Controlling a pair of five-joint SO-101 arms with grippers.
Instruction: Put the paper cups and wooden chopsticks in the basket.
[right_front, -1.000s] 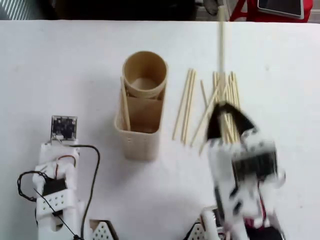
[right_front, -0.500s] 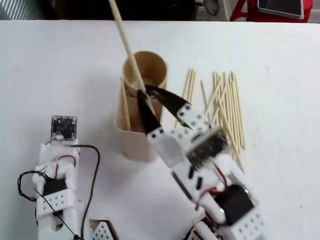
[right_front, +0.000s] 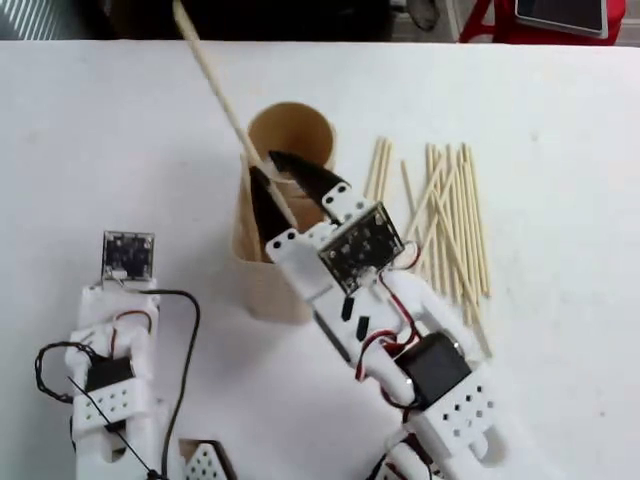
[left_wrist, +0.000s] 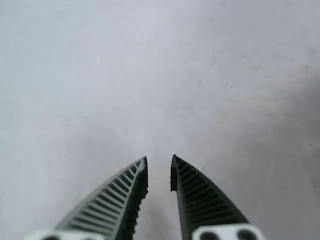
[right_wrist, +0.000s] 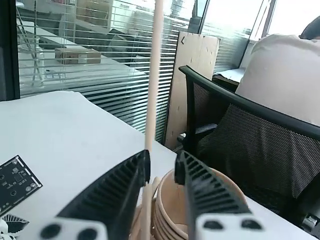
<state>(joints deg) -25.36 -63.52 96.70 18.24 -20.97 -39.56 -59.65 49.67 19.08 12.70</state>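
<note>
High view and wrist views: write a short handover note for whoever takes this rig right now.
The left gripper is slightly open, empty, over the table.
The right gripper is slightly open around one loose chopstick, tilted above the basket.
Done: the cups sit stacked in the basket.
Left: get this chopstick in, then move the loose chopsticks lying on the table beside the basket.
</note>
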